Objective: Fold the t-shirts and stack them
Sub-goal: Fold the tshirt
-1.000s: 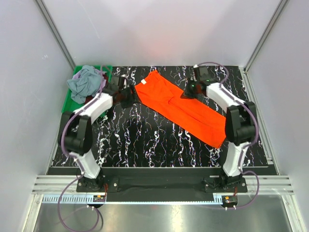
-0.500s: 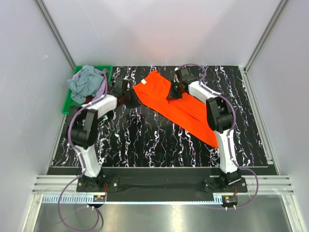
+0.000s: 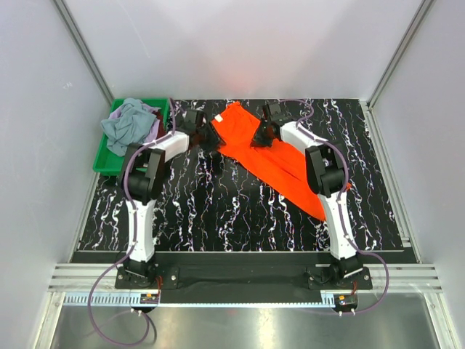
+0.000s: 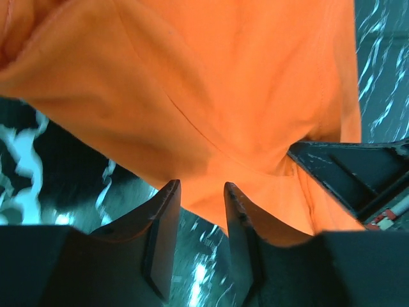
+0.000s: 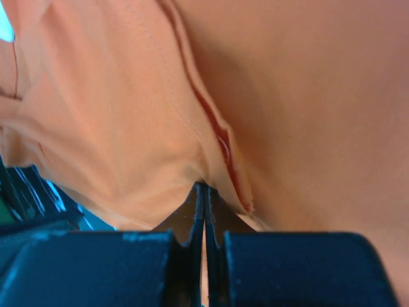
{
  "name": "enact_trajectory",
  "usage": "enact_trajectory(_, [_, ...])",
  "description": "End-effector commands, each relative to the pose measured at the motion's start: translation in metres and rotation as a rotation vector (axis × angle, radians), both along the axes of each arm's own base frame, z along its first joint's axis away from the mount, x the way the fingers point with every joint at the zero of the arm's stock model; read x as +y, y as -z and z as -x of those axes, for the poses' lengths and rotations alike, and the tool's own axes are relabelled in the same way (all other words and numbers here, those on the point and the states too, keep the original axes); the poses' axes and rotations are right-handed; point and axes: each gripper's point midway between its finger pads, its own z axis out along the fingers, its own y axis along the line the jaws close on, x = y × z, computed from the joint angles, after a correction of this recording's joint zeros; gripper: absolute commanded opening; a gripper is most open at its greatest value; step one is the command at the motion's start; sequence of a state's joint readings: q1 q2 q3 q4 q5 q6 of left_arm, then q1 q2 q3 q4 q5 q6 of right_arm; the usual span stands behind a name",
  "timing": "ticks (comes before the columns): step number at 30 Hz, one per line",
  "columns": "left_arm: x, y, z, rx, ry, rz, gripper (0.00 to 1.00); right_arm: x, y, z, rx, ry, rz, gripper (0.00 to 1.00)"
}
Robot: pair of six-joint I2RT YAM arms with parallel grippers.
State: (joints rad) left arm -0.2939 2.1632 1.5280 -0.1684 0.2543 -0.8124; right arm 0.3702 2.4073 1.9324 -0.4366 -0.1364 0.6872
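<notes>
On the table (image 3: 218,211) the orange shirt (image 3: 272,163) runs long from far-centre to near-right. At its far end the right claw (image 5: 204,187) is pressed shut on a fold; the left claw (image 4: 201,190), jaws part spread, has the far-left hem just at its tips. No label readable

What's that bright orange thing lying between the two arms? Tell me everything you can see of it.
It is an orange t-shirt of soft, matte cloth with stitched seams, folded into a long band. It lies slantwise on the black marbled table, one end far and the other end near the right arm. The right end effector is shut on a puckered fold of it. The left end effector sits at its far-left edge, fingers apart.
</notes>
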Motion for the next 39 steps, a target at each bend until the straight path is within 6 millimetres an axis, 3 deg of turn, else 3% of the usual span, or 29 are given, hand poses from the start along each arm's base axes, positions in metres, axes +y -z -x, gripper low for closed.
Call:
enact_trajectory(1, [-0.004, -0.027, -0.036, -0.088, -0.024, -0.006, 0.4, -0.019, 0.008, -0.025, 0.025, 0.229, 0.013, 0.0])
enact_trajectory(2, [-0.007, -0.04, -0.047, -0.117, -0.018, -0.009, 0.41, -0.024, 0.009, -0.028, 0.024, 0.268, 0.021, 0.0])
enact_trajectory(3, [-0.005, -0.028, -0.046, -0.081, -0.015, -0.024, 0.42, -0.024, 0.01, -0.03, 0.037, 0.308, -0.001, 0.0])
enact_trajectory(6, [-0.006, -0.04, -0.05, -0.114, 0.003, -0.02, 0.43, -0.035, 0.009, -0.04, 0.035, 0.397, -0.035, 0.0])
enact_trajectory(11, [0.005, -0.065, -0.039, -0.169, 0.008, -0.066, 0.43, -0.059, 0.004, -0.055, 0.036, 0.545, -0.045, 0.0])
enact_trajectory(12, [0.008, -0.082, -0.034, -0.197, 0.005, -0.066, 0.43, -0.061, 0.0, -0.058, 0.037, 0.583, -0.062, 0.0])
enact_trajectory(14, [0.016, -0.077, -0.017, -0.185, 0.0, -0.096, 0.43, -0.06, -0.009, -0.064, 0.015, 0.602, -0.091, 0.0])
enact_trajectory(15, [0.02, -0.094, -0.01, -0.214, -0.005, -0.099, 0.43, -0.052, -0.02, -0.07, -0.007, 0.569, -0.126, 0.0])
enact_trajectory(17, [0.028, -0.085, 0.01, -0.189, -0.004, -0.132, 0.44, -0.04, -0.035, -0.073, -0.026, 0.492, -0.153, 0.01])
enact_trajectory(18, [0.027, -0.1, 0.02, -0.214, 0.003, -0.128, 0.44, -0.038, -0.046, -0.07, -0.036, 0.433, -0.13, 0.05])
enact_trajectory(19, [0.026, -0.099, 0.029, -0.211, 0.015, -0.127, 0.45, -0.036, -0.062, -0.067, -0.051, 0.399, -0.13, 0.07])
enact_trajectory(20, [0.025, -0.09, 0.042, -0.188, 0.029, -0.129, 0.46, -0.039, -0.072, -0.062, -0.056, 0.378, -0.113, 0.09])
enact_trajectory(21, [0.018, -0.098, 0.052, -0.202, 0.049, -0.116, 0.47, -0.045, -0.065, -0.047, -0.032, 0.346, -0.065, 0.16])
enact_trajectory(22, [0.014, -0.097, 0.059, -0.196, 0.065, -0.104, 0.47, -0.047, -0.095, -0.039, -0.061, 0.312, -0.086, 0.18])
enact_trajectory(23, [0.013, -0.087, 0.069, -0.178, 0.075, -0.106, 0.48, -0.049, -0.1, -0.029, -0.06, 0.292, -0.076, 0.2])
enact_trajectory(24, [0.008, -0.091, 0.078, -0.184, 0.091, -0.106, 0.48, -0.056, -0.089, -0.013, -0.041, 0.242, -0.03, 0.22])
enact_trajectory(25, [0.009, -0.091, 0.082, -0.179, 0.088, -0.115, 0.48, -0.058, -0.105, -0.001, -0.05, 0.202, -0.024, 0.24])
enact_trajectory(26, [0.011, -0.082, 0.092, -0.15, 0.091, -0.125, 0.48, -0.062, -0.104, 0.008, -0.034, 0.177, 0.009, 0.24])
enact_trajectory(29, [0.013, -0.095, 0.105, -0.174, 0.089, -0.101, 0.49, -0.081, -0.088, 0.046, 0.032, 0.067, 0.136, 0.2])
enact_trajectory(30, [0.015, -0.099, 0.108, -0.19, 0.086, -0.097, 0.5, -0.088, -0.07, 0.064, 0.072, 0.024, 0.182, 0.19])
enact_trajectory(32, [0.017, -0.104, 0.1, -0.215, 0.083, -0.108, 0.52, -0.092, -0.072, 0.081, 0.073, -0.003, 0.19, 0.18])
enact_trajectory(33, [0.018, -0.107, 0.085, -0.221, 0.069, -0.117, 0.52, -0.092, -0.058, 0.096, 0.096, -0.029, 0.177, 0.18])
enact_trajectory(34, [0.021, -0.105, 0.077, -0.216, 0.062, -0.134, 0.52, -0.091, -0.073, 0.102, 0.059, -0.039, 0.153, 0.18])
enact_trajectory(35, [0.024, -0.102, 0.068, -0.2, 0.048, -0.144, 0.51, -0.093, -0.061, 0.119, 0.09, -0.043, 0.151, 0.19])
enact_trajectory(36, [0.025, -0.084, 0.059, -0.159, 0.041, -0.159, 0.5, -0.092, -0.074, 0.12, 0.046, -0.039, 0.132, 0.19])
enact_trajectory(37, [0.023, -0.093, 0.044, -0.18, 0.02, -0.156, 0.5, -0.093, -0.075, 0.124, 0.041, -0.043, 0.127, 0.19])
enact_trajectory(39, [0.026, -0.073, 0.028, -0.158, -0.02, -0.178, 0.5, -0.094, -0.078, 0.134, 0.032, -0.049, 0.113, 0.19])
